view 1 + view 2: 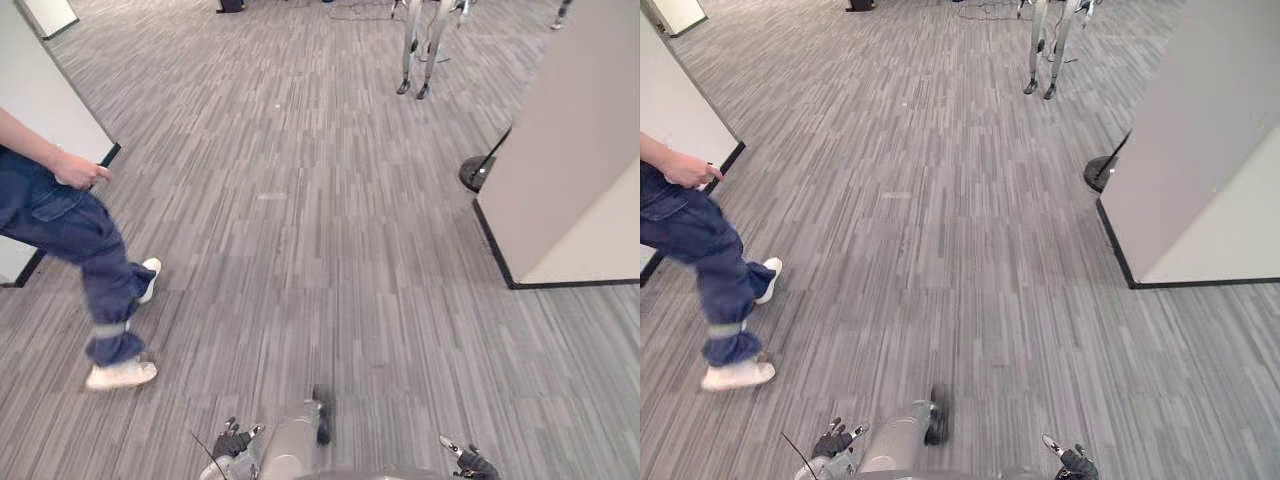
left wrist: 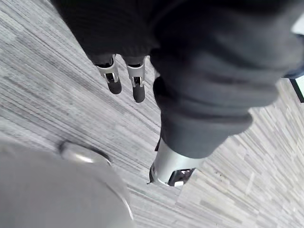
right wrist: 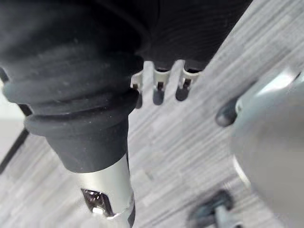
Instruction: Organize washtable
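Observation:
My left hand [image 1: 232,440] hangs low at the bottom edge of the left eye view, over grey striped carpet [image 1: 300,220]. In the left wrist view its fingers [image 2: 137,85] are relaxed and its thumb [image 2: 172,167] stands apart, with only carpet past them. My right hand [image 1: 470,463] hangs at the bottom right. Its fingers [image 3: 157,90] are loose and nothing is held between them and the thumb [image 3: 107,192].
A person in blue trousers [image 1: 70,230] and white shoes steps along at the left, beside a white partition [image 1: 45,100]. A beige partition [image 1: 570,170] with a black base strip stands at the right, a round black stand foot [image 1: 478,172] beside it. Another robot's legs [image 1: 420,50] stand far ahead.

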Controlling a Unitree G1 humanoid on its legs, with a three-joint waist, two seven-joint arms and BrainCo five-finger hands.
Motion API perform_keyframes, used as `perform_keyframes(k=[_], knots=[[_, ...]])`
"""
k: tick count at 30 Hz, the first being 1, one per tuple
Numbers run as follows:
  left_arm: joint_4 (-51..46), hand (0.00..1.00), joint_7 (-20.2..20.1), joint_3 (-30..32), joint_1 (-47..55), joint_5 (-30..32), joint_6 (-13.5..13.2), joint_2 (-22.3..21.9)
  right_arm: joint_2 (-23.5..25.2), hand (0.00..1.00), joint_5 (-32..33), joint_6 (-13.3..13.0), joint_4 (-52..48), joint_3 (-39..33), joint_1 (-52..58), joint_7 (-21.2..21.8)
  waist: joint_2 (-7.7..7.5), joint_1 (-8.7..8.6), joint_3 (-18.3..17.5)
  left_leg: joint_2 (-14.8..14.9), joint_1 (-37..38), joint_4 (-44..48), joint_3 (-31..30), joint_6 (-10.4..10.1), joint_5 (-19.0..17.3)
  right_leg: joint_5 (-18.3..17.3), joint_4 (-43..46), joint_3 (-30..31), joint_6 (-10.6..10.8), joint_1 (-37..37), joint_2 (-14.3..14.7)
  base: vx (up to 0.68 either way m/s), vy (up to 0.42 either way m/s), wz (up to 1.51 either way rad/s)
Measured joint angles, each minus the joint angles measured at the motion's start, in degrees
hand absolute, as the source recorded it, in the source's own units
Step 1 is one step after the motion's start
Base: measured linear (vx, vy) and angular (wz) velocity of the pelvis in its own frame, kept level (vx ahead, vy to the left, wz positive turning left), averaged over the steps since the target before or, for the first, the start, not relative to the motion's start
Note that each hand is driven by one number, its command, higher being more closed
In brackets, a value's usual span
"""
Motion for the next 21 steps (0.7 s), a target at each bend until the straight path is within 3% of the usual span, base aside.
perform_keyframes(k=[1, 2, 3, 4, 5, 6, 7, 8, 9, 10, 11, 12, 14, 15, 16, 17, 18, 20, 21], knots=[[0.2, 0.0, 0.0, 0.2, 2.5, -0.2, 0.0, 0.2, 0.6, 0.0, 0.0, -0.1, 0.2, 0.2, 1.0, 0.0, -1.63, 0.73, -1.1, -0.3, 0.0, 1.9, 0.8, 1.2, 2.3, -2.1, 0.0, 2.0, 1.0, 3.0, -1.6, 1.06, 0.431, -1.27], [1.2, 0.0, 0.1, 1.6, 5.4, -1.4, 0.1, 0.6, 1.9, 0.0, -0.2, -0.1, 1.2, 0.1, 2.1, -0.1, -4.53, 1.47, -4.3, -2.0, 0.4, 4.3, 2.3, 5.1, 8.5, -4.0, 7.4, 4.7, 2.7, 1.4, -3.9, 0.94, 0.359, -0.95], [1.5, 0.0, 0.3, 2.7, 6.4, -2.0, 0.1, 1.0, 3.0, 0.0, -0.5, -0.2, 1.6, 0.0, 2.4, -0.1, -6.14, 1.38, -5.6, -3.2, 1.0, 4.3, 2.6, 7.1, 9.7, -3.6, 13.3, 5.7, 3.8, -1.1, -4.5, 0.91, 0.319, -0.74], [2.1, 0.0, 0.7, 3.1, 7.2, -2.3, -0.1, 2.3, 4.8, 0.0, -0.6, -0.7, 2.4, -0.8, 2.4, -0.1, -8.79, 0.57, -6.7, -4.8, 3.1, 4.5, 4.3, 10.3, 8.3, 0.1, 25.7, 8.2, 12.4, -6.0, -4.9, 0.69, 0.262, -0.28], [2.7, 0.0, 0.9, 3.0, 7.1, -2.3, 0.0, 3.0, 5.3, 0.0, -0.8, -0.8, 2.4, -1.0, 2.0, 0.0, -9.45, 0.05, -6.3, -5.7, 4.8, 4.5, 4.8, 11.8, 7.2, 3.4, 31.7, 9.2, 18.5, -7.9, -4.5, 0.82, 0.314, -0.15], [3.4, 0.0, 1.0, 2.9, 6.7, -2.2, 0.2, 4.1, 5.9, 0.0, -1.8, -0.9, 2.4, -1.9, 1.3, 0.2, -10.28, -1.52, -5.1, -7.4, 9.4, 4.0, 4.8, 13.0, 4.4, 7.4, 42.9, 8.8, 18.7, -11.0, -3.9, 0.74, 0.292, -0.1], [3.4, 0.0, 1.0, 2.3, 6.2, -2.0, 0.5, 4.4, 6.1, 0.0, -2.3, -0.9, 2.1, -3.3, 1.1, 1.4, -10.32, -1.75, -4.3, -8.4, 15.7, 1.8, 5.2, 13.8, 2.1, 7.4, 52.2, 4.8, 18.6, -14.4, -4.4, 0.7, 0.283, -0.12], [3.4, 0.0, 1.0, 1.8, 6.2, -1.9, 0.6, 4.4, 5.9, 0.0, -2.4, -0.9, 1.6, -3.8, 1.2, 1.7, -9.99, -2.15, -4.1, -8.6, 19.0, 0.1, 5.2, 14.1, 1.2, 7.2, 55.2, 2.1, 18.1, -16.1, -4.8, 0.63, 0.267, -0.19], [3.4, 0.0, 1.0, 0.4, 6.0, -1.6, 0.6, 4.4, 5.7, 0.0, -3.1, -1.0, 0.2, -4.0, 1.5, 2.2, -9.07, -2.92, -4.2, -8.9, 25.0, -4.3, 5.2, 14.1, 0.6, 6.5, 58.1, -3.6, 15.8, -20.2, -5.2, 0.58, 0.256, -0.09], [3.4, 0.0, 0.9, -0.9, 4.6, -1.1, 0.6, 4.6, 5.1, 0.0, -3.5, -1.1, -1.0, -4.0, 1.6, 2.3, -8.31, -3.91, -4.1, -9.0, 30.1, -8.2, 5.0, 14.1, -0.3, 4.7, 56.8, -7.8, 11.6, -24.8, -5.0, 0.58, 0.24, -0.03], [3.5, 0.0, 0.9, -1.7, 4.1, -1.0, 0.6, 4.9, 5.0, 0.0, -3.7, -1.1, -1.5, -4.5, 1.7, 2.3, -8.22, -4.48, -4.1, -9.3, 31.8, -9.5, 4.7, 13.9, -0.6, 4.0, 55.2, -9.3, 10.4, -27.0, -5.1, 0.57, 0.205, 0.13], [3.6, 0.0, 0.8, -2.8, 2.2, -0.8, 1.1, 5.2, 4.5, 0.0, -4.0, -1.0, -1.7, -4.9, 2.0, 2.1, -7.95, -5.55, -3.6, -9.9, 34.8, -11.2, 3.5, 13.9, -1.9, 2.6, 49.4, -11.3, 8.4, -31.6, -5.0, 0.75, 0.157, 0.45], [3.6, 0.0, 0.6, -4.4, -1.0, -0.2, 1.4, 4.8, 3.9, 0.0, -4.4, -0.5, -1.6, -5.1, 3.0, 2.0, -6.53, -7.39, -2.3, -10.0, 38.5, -12.2, 1.1, 13.6, -4.7, 3.7, 32.4, -12.6, 7.4, -36.0, -4.5, 0.65, 0.097, 0.59], [3.6, 0.0, 0.5, -4.1, -2.3, 0.4, 1.5, 4.0, 3.9, 0.0, -4.3, 0.4, -1.2, -5.5, 4.4, 1.6, -6.39, -7.99, -1.8, -10.4, 41.2, -14.5, 0.1, 13.4, -6.0, 9.7, 15.2, -12.6, 7.9, -37.2, -4.7, 0.55, 0.04, 0.53], [3.6, 0.0, 0.7, -3.3, -3.3, 1.6, 1.6, 3.5, 4.5, 0.0, -4.3, 1.0, -1.1, -5.8, 5.8, 1.2, -6.72, -8.95, -1.8, -11.5, 44.5, -16.8, -1.1, 12.8, -7.4, 12.8, 4.8, -12.5, 9.3, -39.1, -5.8, 0.86, 0.028, 0.53], [3.7, 0.0, 1.0, -2.0, -3.4, 2.4, 1.8, 3.0, 4.7, 0.0, -4.2, 1.5, -1.1, -6.2, 6.3, 1.0, -6.58, -9.72, -1.9, -11.1, 45.7, -16.9, -1.5, 11.8, -8.6, 13.3, 4.4, -12.5, 8.5, -40.7, -5.7, 0.95, -0.022, 0.5], [3.8, 0.0, 1.2, 0.6, -1.8, 2.9, 1.8, 1.4, 4.5, 0.0, -4.2, 2.5, -1.2, -7.0, 7.4, 0.7, -5.12, -10.9, -2.5, -8.9, 47.7, -13.1, -1.7, 7.6, -10.7, 14.1, 6.9, -13.1, 5.2, -41.7, -3.5, 1.08, -0.074, 0.49], [4.2, 0.0, 1.0, 3.1, -0.2, 3.1, 1.7, 0.7, 5.9, 0.0, -4.3, 3.0, -1.2, -8.5, 8.9, 0.8, -6.21, -10.66, -3.8, -8.0, 42.6, 6.1, -2.5, 6.6, -10.6, 18.5, 8.4, -14.8, 0.4, -39.3, -0.7, 0.91, -0.113, 0.43], [3.7, 0.0, 1.3, 5.8, -0.2, 3.3, 2.2, 0.5, 5.7, 0.0, -4.3, 3.0, -1.7, -9.4, 9.6, 1.2, -5.64, -11.14, -4.3, -6.7, 36.4, 22.7, -1.3, 2.9, -5.4, 26.5, 8.9, -12.8, -3.0, -37.5, 1.8, 0.86, -0.167, 0.1]])
